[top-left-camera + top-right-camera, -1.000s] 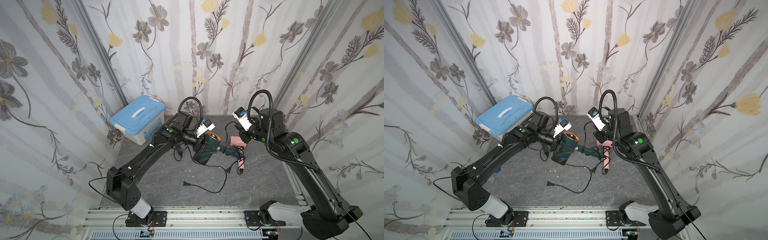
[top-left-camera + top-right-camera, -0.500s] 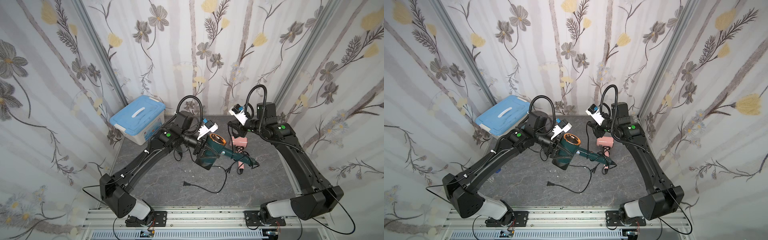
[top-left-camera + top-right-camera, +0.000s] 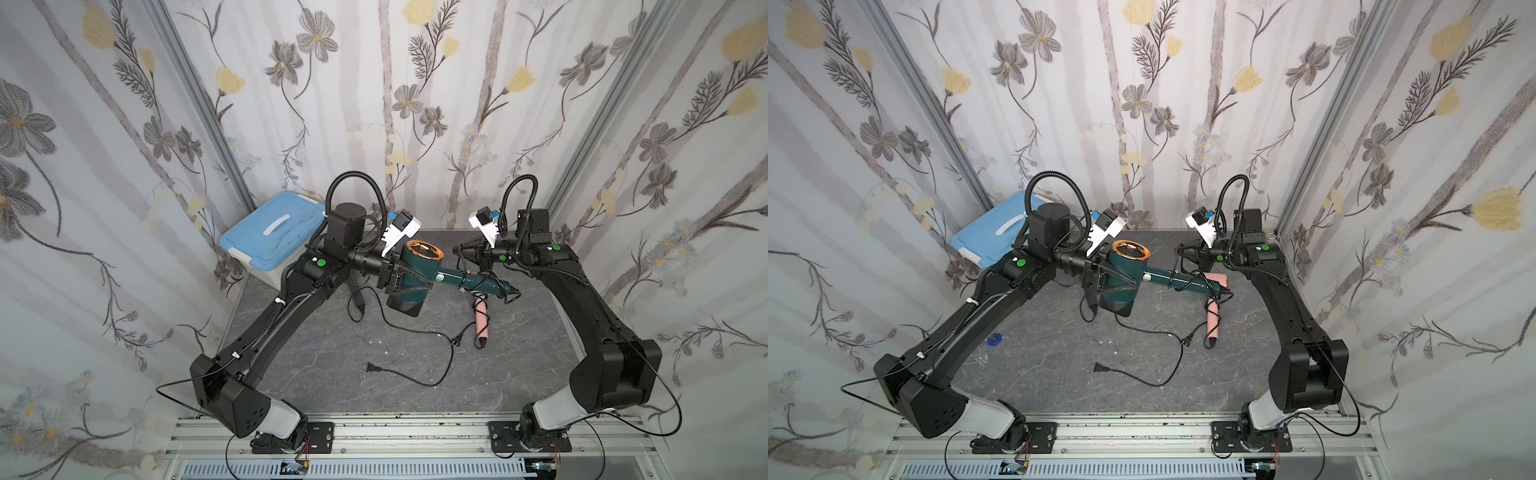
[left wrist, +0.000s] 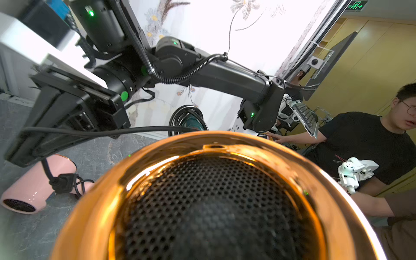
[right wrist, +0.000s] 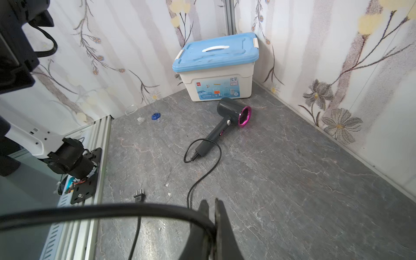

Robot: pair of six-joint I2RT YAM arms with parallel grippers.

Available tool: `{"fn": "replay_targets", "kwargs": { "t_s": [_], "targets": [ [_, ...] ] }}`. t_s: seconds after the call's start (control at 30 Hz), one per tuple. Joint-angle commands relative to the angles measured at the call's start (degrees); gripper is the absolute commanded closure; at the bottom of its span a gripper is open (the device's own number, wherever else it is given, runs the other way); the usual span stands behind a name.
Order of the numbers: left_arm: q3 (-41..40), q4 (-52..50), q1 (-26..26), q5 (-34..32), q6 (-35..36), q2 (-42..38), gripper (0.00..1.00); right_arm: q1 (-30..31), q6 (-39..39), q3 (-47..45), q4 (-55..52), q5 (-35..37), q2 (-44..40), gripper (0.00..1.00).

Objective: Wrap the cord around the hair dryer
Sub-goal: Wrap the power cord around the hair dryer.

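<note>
The hair dryer (image 3: 424, 262) is dark teal with a copper-gold ring at the rear of its barrel. It is held above the grey table (image 3: 332, 374), towards the back and about midway between the two arms, with its handle pointing at the right arm. Only the left wrist view shows the black honeycomb mesh inside that ring (image 4: 213, 202). Past the ring it also shows the black cord (image 4: 112, 132) coiled in several turns around the handle's far end, then running as one taut strand to the other arm. Only the right wrist view shows how that strand ends: the right gripper (image 5: 211, 216) has its fingers pressed together on the cord (image 5: 112, 210), pinching it. In both top views the left gripper (image 3: 405, 277) is clamped across the barrel from the side. The right gripper (image 3: 459, 250) sits near the handle, towards the back wall, and does not touch the dryer. A pink dryer (image 3: 481, 316) lies on the table beneath the handle's end. The right wrist view alone gives a clear look at a grey dryer (image 5: 231, 112) with a magenta ring, which lies in front of the blue-lidded box (image 5: 216, 56). In the top views the left arm covers most of it.
</note>
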Motion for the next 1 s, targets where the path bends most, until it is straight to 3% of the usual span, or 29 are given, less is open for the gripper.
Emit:
{"fn": "replay_targets", "kwargs": {
  "t_s": [0.0,0.2,0.5,0.97],
  "targets": [
    [0.6,15.0,1.2,5.1,-7.7,0.3,1.00,-0.2,5.0,-2.8,7.5,-2.5,0.0,1.00],
    [-1.4,30.3,2.7,2.1,-19.3,2.6,1.00,-0.3,13.3,-12.6,19.1,-3.3,-2.6,1.00],
    [-5.4,44.2,5.5,-3.7,-28.9,3.5,1.00,-0.2,26.4,-23.5,34.7,-1.8,-8.6,1.00],
    [-13.4,64.5,8.6,-15.3,-40.8,4.0,1.00,4.2,39.8,-32.1,45.1,9.6,-16.7,1.00]
  ]
}}
